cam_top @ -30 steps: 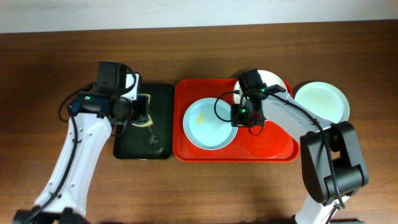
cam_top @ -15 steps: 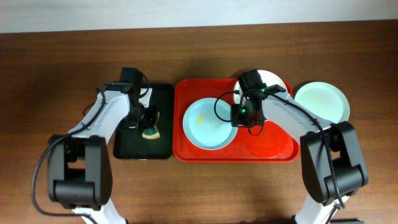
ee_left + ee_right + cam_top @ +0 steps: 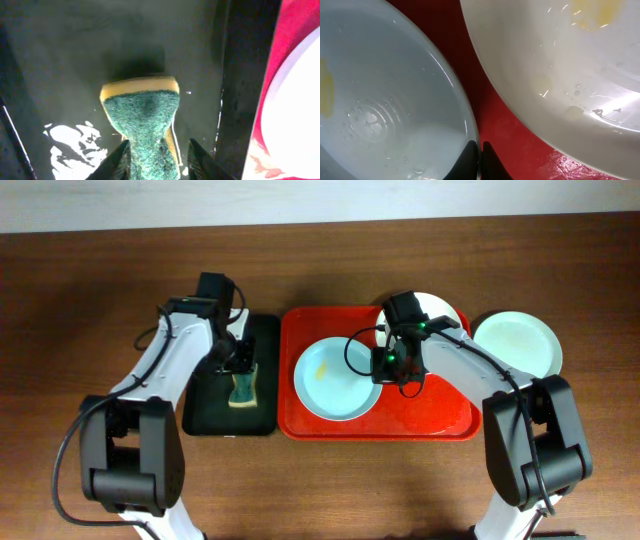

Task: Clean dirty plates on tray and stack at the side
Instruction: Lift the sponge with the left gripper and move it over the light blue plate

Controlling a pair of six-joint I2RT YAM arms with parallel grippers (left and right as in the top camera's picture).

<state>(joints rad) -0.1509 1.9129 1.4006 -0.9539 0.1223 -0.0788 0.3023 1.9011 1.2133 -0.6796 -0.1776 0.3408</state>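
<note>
A pale blue-green plate (image 3: 335,380) with a yellow smear lies in the red tray (image 3: 440,415). My right gripper (image 3: 386,366) is shut on its right rim; the right wrist view shows both fingers (image 3: 479,159) pinching the rim of this plate (image 3: 380,100). A white plate (image 3: 440,310) with a yellowish smear lies at the tray's back right, close by in the right wrist view (image 3: 560,60). A second pale plate (image 3: 516,343) sits on the table to the right. My left gripper (image 3: 160,162) is open, just above a green and yellow sponge (image 3: 142,120) on the black tray (image 3: 215,410).
The black tray (image 3: 75,50) is wet, with white glare patches. It lies right beside the red tray's left rim (image 3: 300,30). The sponge also shows in the overhead view (image 3: 241,390). Bare brown table lies in front and at the far left.
My left arm has swung in over the black tray and come down with its fingers just above the sponge. The right arm and the plates have not moved.
</note>
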